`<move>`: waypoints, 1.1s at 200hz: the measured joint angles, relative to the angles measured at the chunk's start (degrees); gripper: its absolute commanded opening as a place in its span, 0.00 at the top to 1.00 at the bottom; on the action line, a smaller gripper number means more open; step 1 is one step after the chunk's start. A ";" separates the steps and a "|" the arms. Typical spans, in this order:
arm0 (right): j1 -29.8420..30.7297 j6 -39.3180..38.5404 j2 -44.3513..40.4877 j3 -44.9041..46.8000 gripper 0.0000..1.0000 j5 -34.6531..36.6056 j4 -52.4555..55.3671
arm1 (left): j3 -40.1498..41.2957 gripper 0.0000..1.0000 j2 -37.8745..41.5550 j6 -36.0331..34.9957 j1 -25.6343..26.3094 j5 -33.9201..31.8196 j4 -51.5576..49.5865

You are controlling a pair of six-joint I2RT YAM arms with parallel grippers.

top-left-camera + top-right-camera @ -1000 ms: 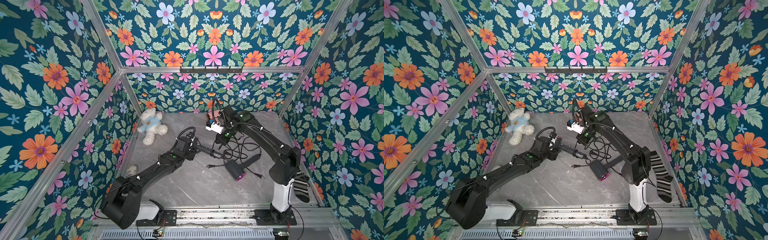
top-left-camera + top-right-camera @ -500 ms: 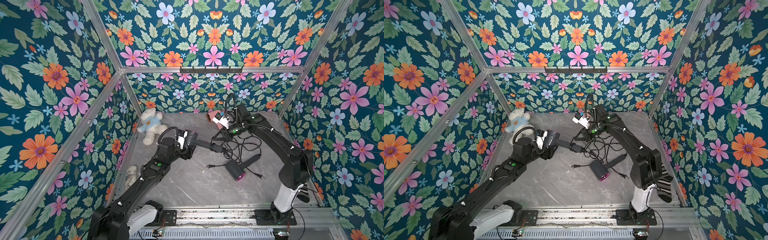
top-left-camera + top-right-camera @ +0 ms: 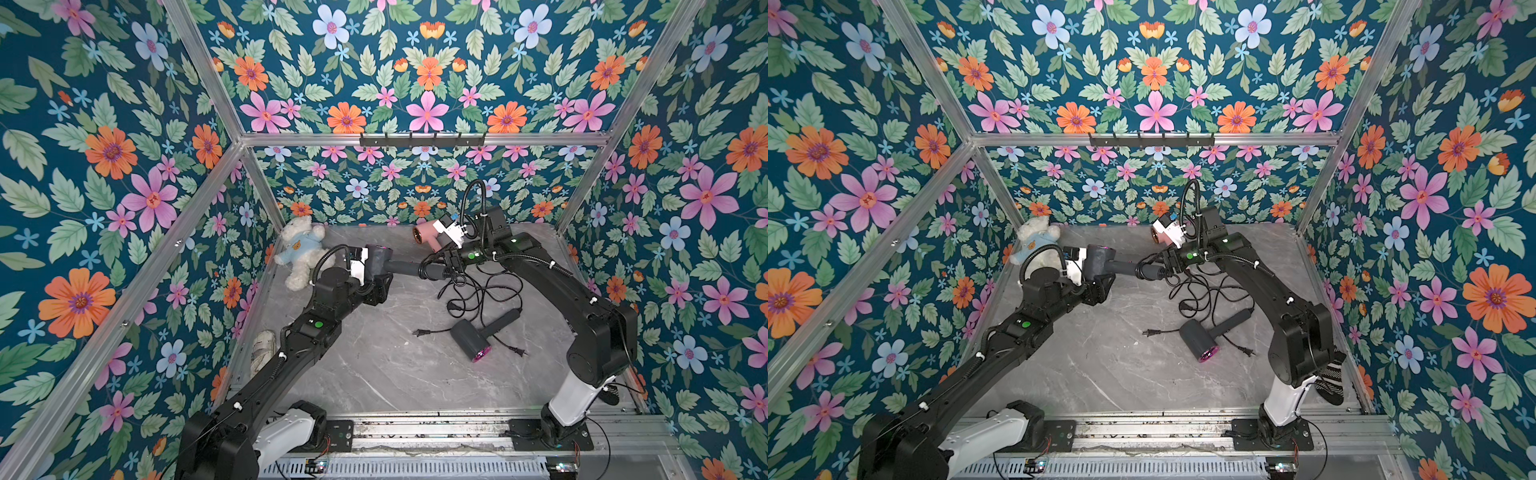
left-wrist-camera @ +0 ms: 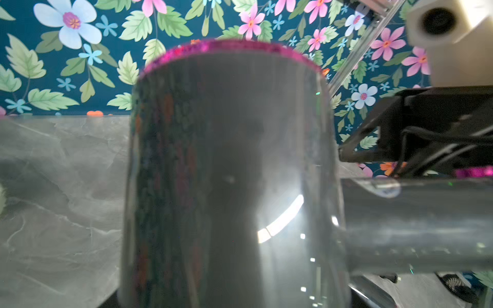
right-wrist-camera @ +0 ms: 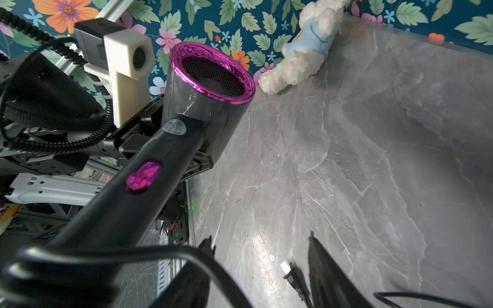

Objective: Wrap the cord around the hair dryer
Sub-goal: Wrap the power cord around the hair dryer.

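Note:
A grey hair dryer with a magenta ring is held off the table by its head in my left gripper, which is shut on it. The head fills the left wrist view and hides the fingers. Its handle points toward my right gripper, which stands open at the handle's end. The black cord loops across one finger and drops into a tangle on the table. A plug lies below the jaws.
A second grey hair dryer lies on the table near the right arm, with plugs beside it. A pink hair dryer sits at the back wall. A teddy bear lies back left, and a striped sock lies far right.
My right gripper has opened and no longer pinches the cord. The left arm has drawn the hair dryer back, raising it.

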State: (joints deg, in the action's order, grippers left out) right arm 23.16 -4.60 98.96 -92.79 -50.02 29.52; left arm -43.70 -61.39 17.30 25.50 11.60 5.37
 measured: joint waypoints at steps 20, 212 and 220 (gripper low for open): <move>-1.16 0.04 -2.08 1.14 0.08 1.97 -0.17 | -1.46 1.00 -0.31 1.40 0.00 -2.12 -2.38; -11.13 13.99 -7.69 34.62 0.54 13.77 -23.10 | -10.01 1.00 -1.55 8.00 0.00 -4.98 -12.85; -10.67 14.43 -6.27 33.94 0.54 14.25 -24.37 | -10.01 1.00 -1.55 8.09 0.00 -4.61 -12.85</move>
State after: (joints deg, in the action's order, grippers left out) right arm 12.49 9.82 92.68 -58.85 -35.77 5.15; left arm -53.71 -62.94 25.39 25.50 6.98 -7.49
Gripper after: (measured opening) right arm 0.456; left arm 0.763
